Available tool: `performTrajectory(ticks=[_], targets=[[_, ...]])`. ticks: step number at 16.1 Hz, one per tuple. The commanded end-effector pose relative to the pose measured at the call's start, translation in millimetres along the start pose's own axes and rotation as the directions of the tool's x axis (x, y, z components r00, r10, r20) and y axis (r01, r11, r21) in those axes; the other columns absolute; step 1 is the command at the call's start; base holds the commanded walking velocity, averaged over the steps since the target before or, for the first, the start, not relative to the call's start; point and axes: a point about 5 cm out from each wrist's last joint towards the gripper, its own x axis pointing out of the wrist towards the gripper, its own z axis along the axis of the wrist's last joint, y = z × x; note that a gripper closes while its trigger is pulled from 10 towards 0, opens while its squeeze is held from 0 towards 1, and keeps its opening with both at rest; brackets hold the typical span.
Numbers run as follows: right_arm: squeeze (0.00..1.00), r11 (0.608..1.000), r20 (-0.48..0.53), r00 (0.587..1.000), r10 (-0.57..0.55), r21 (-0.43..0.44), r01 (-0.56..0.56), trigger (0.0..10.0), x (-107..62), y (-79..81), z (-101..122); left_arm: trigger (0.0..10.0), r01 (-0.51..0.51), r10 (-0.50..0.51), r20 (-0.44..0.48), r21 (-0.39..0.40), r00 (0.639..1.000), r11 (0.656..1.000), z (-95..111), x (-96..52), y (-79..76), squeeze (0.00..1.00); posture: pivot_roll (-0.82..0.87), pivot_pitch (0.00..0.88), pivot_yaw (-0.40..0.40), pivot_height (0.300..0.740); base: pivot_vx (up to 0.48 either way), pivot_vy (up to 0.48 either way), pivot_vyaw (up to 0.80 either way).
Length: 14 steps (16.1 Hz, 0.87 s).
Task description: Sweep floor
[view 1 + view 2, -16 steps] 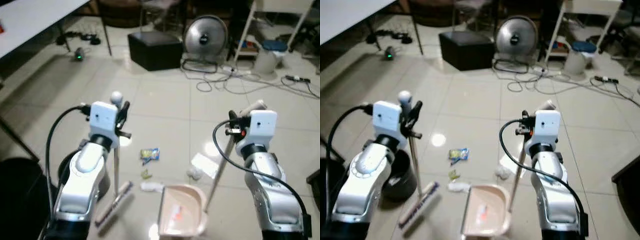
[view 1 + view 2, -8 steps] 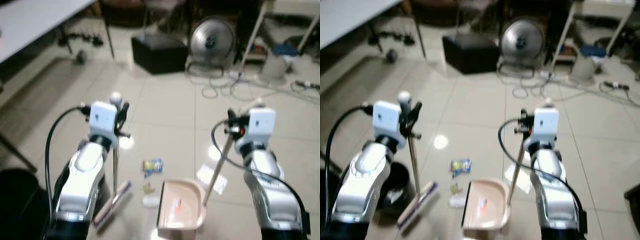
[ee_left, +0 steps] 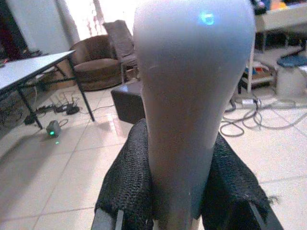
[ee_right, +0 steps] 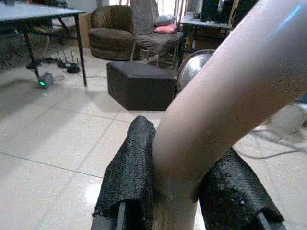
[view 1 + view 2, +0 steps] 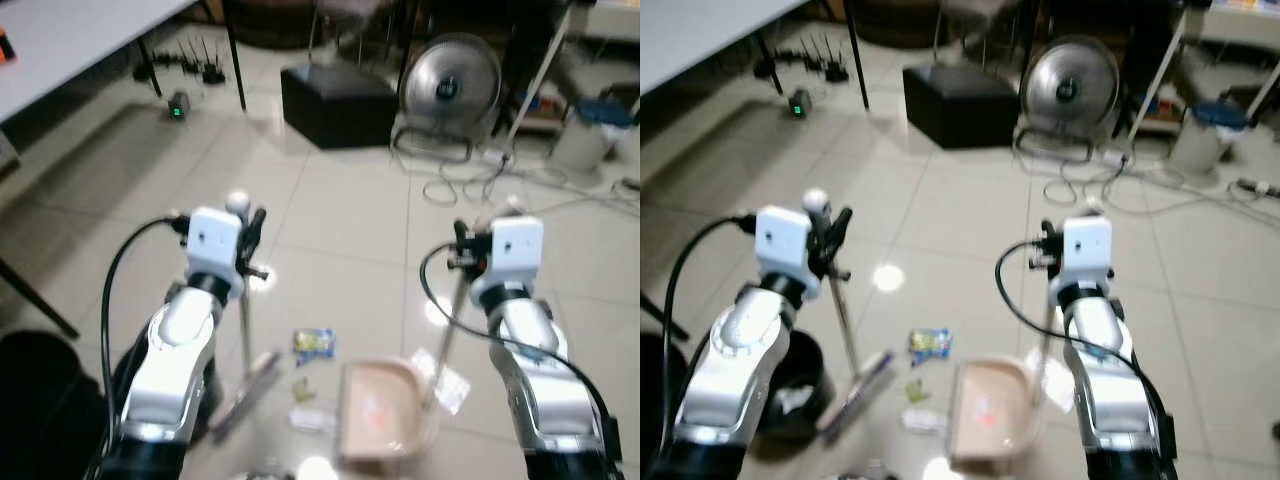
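My left gripper (image 5: 247,233) is shut on a thin broom handle (image 3: 192,110), black fingers (image 3: 129,187) pressed to both its sides. The broom head (image 5: 245,393) rests on the tiles below it. My right gripper (image 5: 466,257) is shut on the pale dustpan handle (image 4: 225,96). The pink dustpan (image 5: 380,412) sits on the floor between my arms. Litter lies between the broom and the pan: a blue and yellow wrapper (image 5: 313,343), small scraps (image 5: 301,390) and a white piece (image 5: 306,419). White paper (image 5: 447,376) lies at the pan's right side.
A black bin (image 5: 792,392) stands by my left arm. Ahead are a black box (image 5: 338,103), a floor fan (image 5: 450,88), loose cables (image 5: 470,182) and a white stool (image 5: 585,140). A white table (image 5: 60,50) runs along the far left.
The whole view has shifted and blurred with camera motion. The dustpan now sits further forward, level with the white paper and closer to the wrapper. Both grips are unchanged.
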Motion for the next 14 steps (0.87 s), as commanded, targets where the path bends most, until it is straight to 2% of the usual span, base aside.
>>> performTrajectory(ticks=[1, 7, 10, 14], targets=[[0.0, 0.999, 0.01, 1.0, -0.023, -0.039, 0.024, 10.0, 2.2, -10.4, 0, 10.0, 0.027, -0.028, 0.029, 0.012, 0.999, 1.0, 4, 4.8, -6.2, 0.0, 0.03, 0.079, 0.006, 0.74, 0.0, 0.0, 0.0], [0.0, 0.999, 0.015, 1.0, -0.01, -0.045, 0.01, 10.0, 11.3, -16.4, -7, 10.0, 0.014, -0.015, 0.04, 0.038, 0.999, 0.999, -2, 14.8, -9.9, 0.0, 0.03, 0.17, 0.025, 0.74, 0.0, 0.0, 0.0], [0.0, 0.996, 0.038, 0.999, 0.004, -0.086, -0.001, 10.0, 19.8, -18.1, -8, 10.0, -0.003, 0.004, 0.067, -0.014, 0.998, 1.0, -1, 25.5, -15.4, 0.0, 0.02, 0.225, 0.034, 0.74, 0.0, 0.0, 0.0], [0.0, 0.994, 0.031, 1.0, 0.005, -0.112, -0.001, 10.0, 32.8, -18.9, -13, 10.0, -0.074, 0.079, 0.115, -0.046, 0.99, 0.996, -2, 33.3, -13.2, 0.0, 0.02, 0.302, 0.004, 0.74, 0.0, 0.0, 0.0]])
